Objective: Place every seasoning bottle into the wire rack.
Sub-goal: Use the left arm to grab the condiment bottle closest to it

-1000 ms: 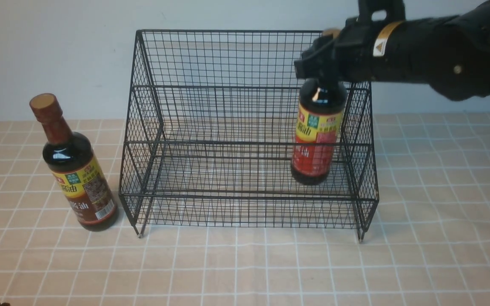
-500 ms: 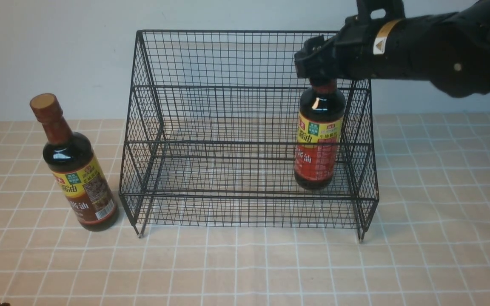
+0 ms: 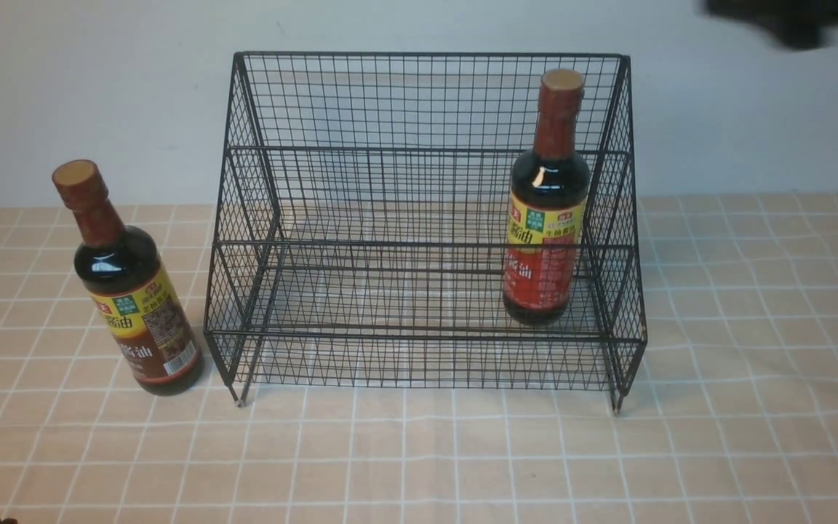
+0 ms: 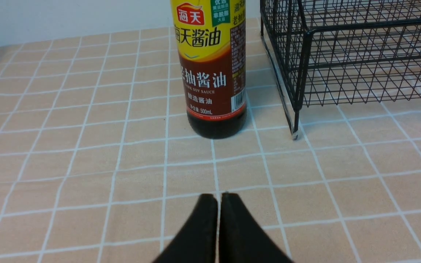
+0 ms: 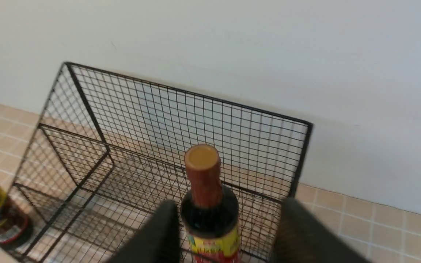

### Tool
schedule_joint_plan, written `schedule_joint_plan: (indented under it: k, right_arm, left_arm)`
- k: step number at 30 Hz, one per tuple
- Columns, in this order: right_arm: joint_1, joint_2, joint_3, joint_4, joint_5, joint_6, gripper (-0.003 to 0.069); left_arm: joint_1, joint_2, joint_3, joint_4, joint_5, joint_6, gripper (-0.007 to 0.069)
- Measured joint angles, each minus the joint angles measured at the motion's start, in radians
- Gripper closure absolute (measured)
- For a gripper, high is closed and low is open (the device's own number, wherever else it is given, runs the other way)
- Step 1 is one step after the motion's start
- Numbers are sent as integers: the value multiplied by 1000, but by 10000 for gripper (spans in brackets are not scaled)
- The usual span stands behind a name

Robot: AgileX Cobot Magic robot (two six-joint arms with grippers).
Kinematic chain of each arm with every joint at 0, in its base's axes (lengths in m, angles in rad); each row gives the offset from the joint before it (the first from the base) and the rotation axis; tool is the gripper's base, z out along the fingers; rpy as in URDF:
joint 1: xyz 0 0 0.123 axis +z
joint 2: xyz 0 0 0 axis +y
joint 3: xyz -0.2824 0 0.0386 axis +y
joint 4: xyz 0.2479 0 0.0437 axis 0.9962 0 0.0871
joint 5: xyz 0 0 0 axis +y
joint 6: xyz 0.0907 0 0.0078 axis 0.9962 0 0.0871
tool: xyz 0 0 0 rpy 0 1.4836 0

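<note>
One bottle (image 3: pixel 546 247) racked; right hand (image 5: pixel 228 226) spread, left (image 4: pixel 219 204) pressed together; brown-labelled bottle (image 3: pixel 139 313) could be knocked against rack (image 3: pixel 426 336) if lifted too low.

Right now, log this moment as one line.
red-label bottle: in wire rack | brown-label bottle: on table, beside rack | right end effector: open, holding nothing

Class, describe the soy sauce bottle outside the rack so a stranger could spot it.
Find the large black wire rack. Just left of it, on the checked cloth, stands a dark soy sauce bottle. Its lower label is brown; the racked bottle's is red.
</note>
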Motion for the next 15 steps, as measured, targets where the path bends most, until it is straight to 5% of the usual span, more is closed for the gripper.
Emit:
schedule_joint_plan:
  k: [3,5,15]
  right_arm:
    - [0,-142,15,1,51,15,588]
    - [0,-257,82,6,44,27,644]
    - [0,-683,550,35,-300,152,673]
  left_arm:
    - [0,0,0,0,0,0,631]
    - [0,0,0,0,0,0,631]
    - [0,0,0,0,0,0,631]
